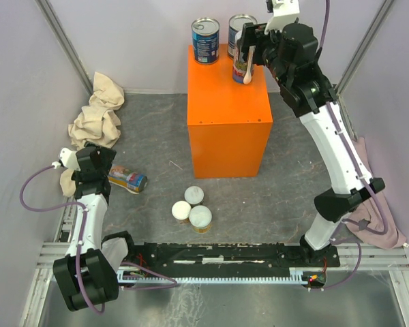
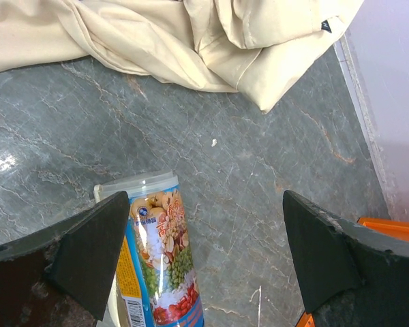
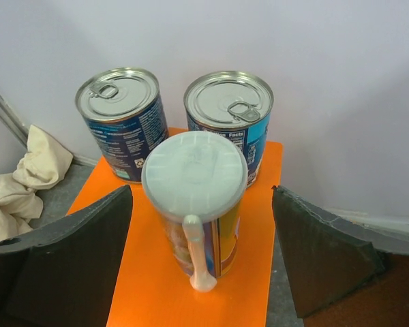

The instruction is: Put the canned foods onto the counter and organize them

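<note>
The orange counter [image 1: 228, 126] stands at mid-table. Two blue-labelled tins [image 1: 205, 41] [image 1: 239, 28] stand at its back edge; the right wrist view shows them too [image 3: 121, 122] [image 3: 230, 116]. A colourful can with a white lid and spoon [image 1: 243, 66] [image 3: 196, 204] stands upright on the counter [image 3: 143, 272]. My right gripper [image 1: 249, 49] [image 3: 201, 255] is open, one jaw on each side of it, apart from it. Another colourful can [image 1: 128, 180] [image 2: 157, 252] lies on its side on the floor. My left gripper [image 1: 103, 165] [image 2: 204, 255] is open over it, the can by its left finger [image 2: 88, 252]. Three pale-lidded cans [image 1: 194, 208] stand grouped in front of the counter.
A beige cloth [image 1: 99, 112] [image 2: 157, 34] is heaped at the left wall, just beyond the lying can. A pink cloth [image 1: 376, 221] lies by the right arm's base. The black rail [image 1: 225, 257] runs along the near edge. Walls close in on three sides.
</note>
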You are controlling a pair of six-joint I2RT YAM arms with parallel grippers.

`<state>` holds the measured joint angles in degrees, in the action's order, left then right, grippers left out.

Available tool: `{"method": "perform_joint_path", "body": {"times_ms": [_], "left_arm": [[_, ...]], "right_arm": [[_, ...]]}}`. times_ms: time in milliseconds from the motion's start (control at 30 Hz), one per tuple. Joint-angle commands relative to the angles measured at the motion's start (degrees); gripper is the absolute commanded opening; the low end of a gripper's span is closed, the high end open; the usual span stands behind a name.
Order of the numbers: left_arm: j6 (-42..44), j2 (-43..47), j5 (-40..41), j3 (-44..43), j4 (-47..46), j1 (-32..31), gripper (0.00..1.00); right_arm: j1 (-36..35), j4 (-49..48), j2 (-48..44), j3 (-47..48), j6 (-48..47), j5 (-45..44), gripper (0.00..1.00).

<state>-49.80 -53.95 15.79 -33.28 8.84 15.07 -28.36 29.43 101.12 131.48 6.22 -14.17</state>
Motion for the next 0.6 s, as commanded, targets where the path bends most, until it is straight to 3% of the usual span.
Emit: {"method": "perform_joint_path", "body": {"times_ms": [0,167,567], "left_arm": [[0.40,-0.10,-0.85,-0.32,-2.62,0.61,0.99],[0.38,0.03,-0.51,-0.29,-2.54,0.74,0.99],[0.57,0.60,2.26,-0.56,-1.19,0.74,0.99]], "right_arm": [[-0.88,-10.48,-8.54,-5.99,0.26,3.67,0.90],[-7.21,-12.08,-13.21,-10.52,-3.97,5.49,0.88],[-31.63,-8.63,-13.75,-20.30,-12.36,1.65,0.81]]}}
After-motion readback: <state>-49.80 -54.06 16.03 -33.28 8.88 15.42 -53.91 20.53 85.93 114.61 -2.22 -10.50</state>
